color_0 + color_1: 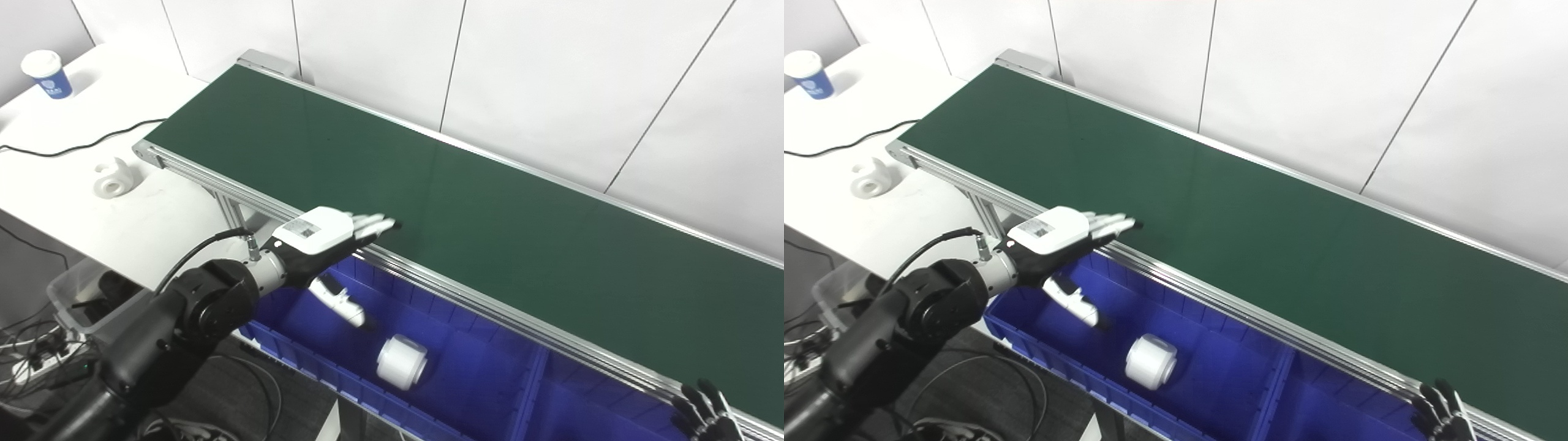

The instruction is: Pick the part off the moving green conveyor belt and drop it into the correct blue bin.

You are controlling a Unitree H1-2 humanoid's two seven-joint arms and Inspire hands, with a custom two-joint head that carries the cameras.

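The left hand (324,236) hovers over the blue bin (318,361) beside the green conveyor belt (490,202), fingers spread wide, holding nothing; the white part (401,361) lies inside that bin; the right hand (707,413) shows only fingertips, state unclear.

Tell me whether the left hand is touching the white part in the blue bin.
Apart. In the left eye view, bare blue bin floor separates the left hand from the white part below it.
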